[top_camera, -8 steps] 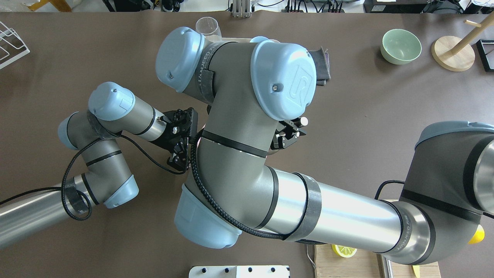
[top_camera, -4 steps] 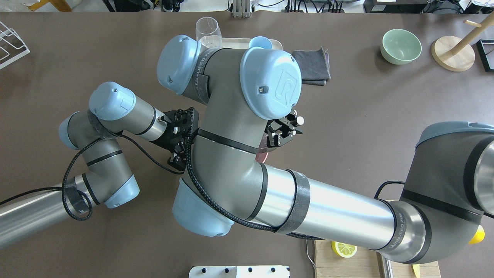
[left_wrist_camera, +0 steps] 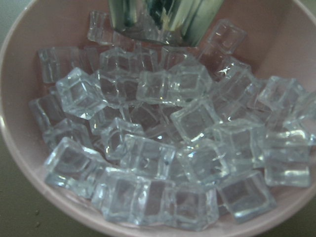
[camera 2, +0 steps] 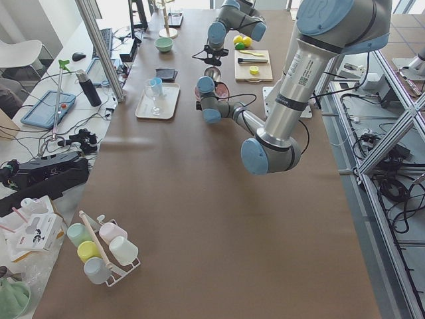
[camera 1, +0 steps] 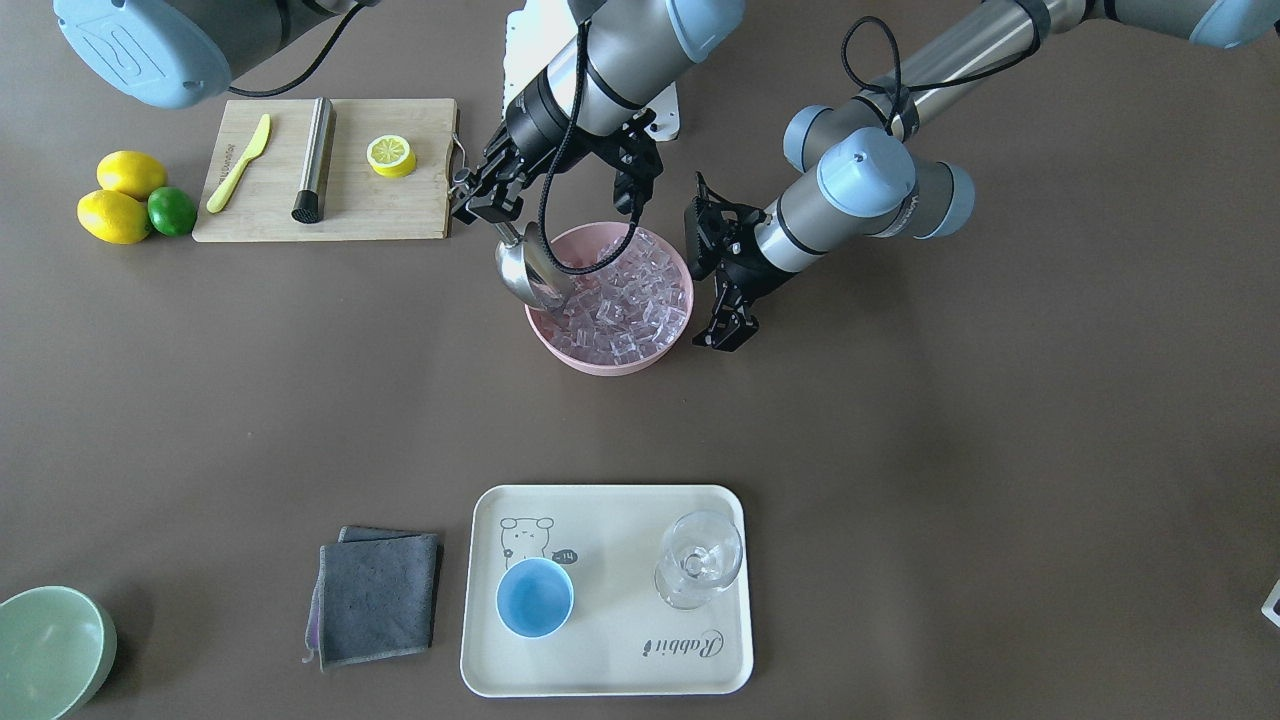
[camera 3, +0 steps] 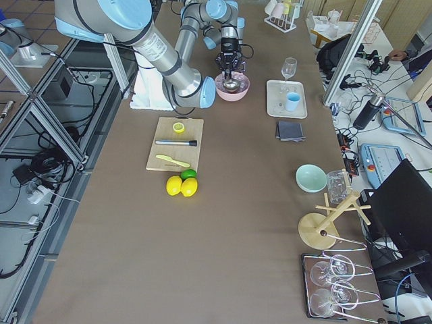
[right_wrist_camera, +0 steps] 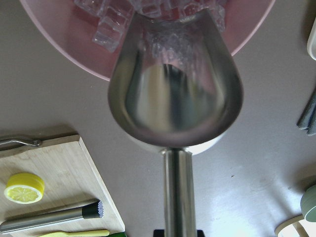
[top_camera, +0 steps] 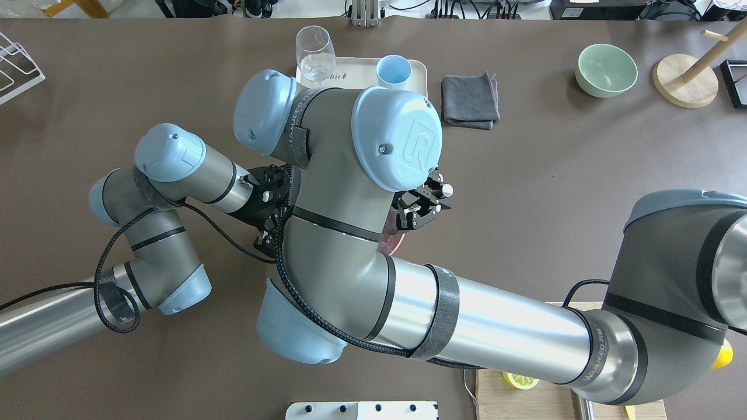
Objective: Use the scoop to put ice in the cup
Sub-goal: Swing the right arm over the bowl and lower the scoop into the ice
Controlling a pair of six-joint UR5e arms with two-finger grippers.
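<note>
Overhead exterior nearly hides the bowl (camera 1: 603,364); right hand (camera 1: 488,210) grips the scoop (camera 1: 530,275), left hand (camera 1: 722,338) seemingly spread apart.

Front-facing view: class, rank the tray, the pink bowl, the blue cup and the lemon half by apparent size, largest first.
1. tray
2. pink bowl
3. blue cup
4. lemon half
No two look alike in size; every gap is plain.
</note>
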